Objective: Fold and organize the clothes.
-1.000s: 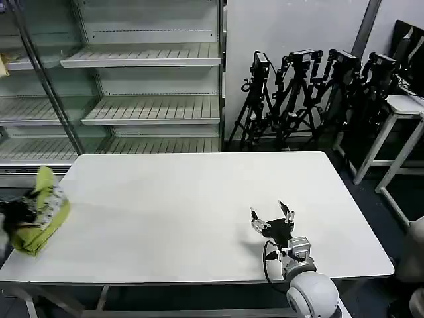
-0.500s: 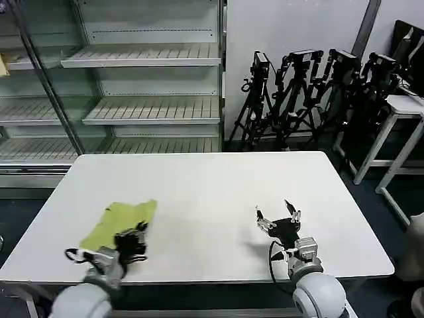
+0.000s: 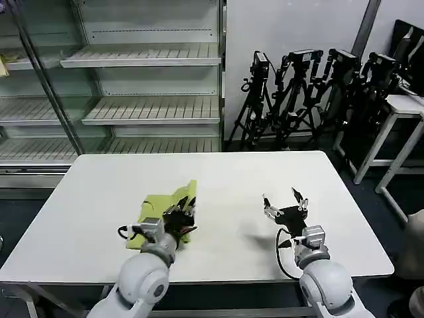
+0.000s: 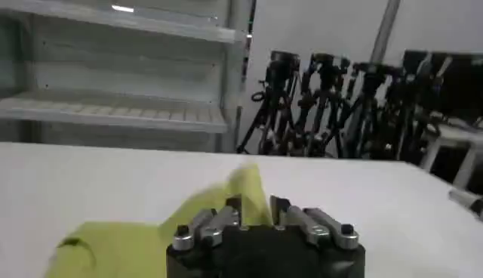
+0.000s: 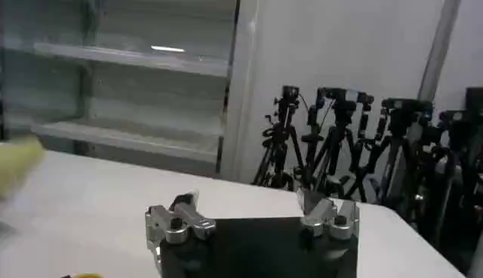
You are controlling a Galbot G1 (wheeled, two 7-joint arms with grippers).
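The clothes are one lime-green T-shirt [image 3: 156,207], bunched and partly folded on the white table [image 3: 218,175], left of centre. My left gripper [image 3: 183,216] sits at the shirt's right edge, shut on a raised fold of it. In the left wrist view that fold [image 4: 250,189] stands up between the narrow gap of the left gripper [image 4: 255,205], and the rest of the shirt [image 4: 121,245] lies below. My right gripper [image 3: 284,205] hovers open over bare table to the right, holding nothing. In the right wrist view the right gripper [image 5: 245,201] is spread wide, and the shirt [image 5: 15,162] shows far off.
Metal shelving [image 3: 146,99] stands behind the table's left half. A row of black tripods [image 3: 311,93] lines the wall at the back right. A small white side table [image 3: 404,112] is at the far right.
The left arm has carried the shirt from the table's far left edge rightward to left of centre. The right gripper has drifted slightly to the right, still open.
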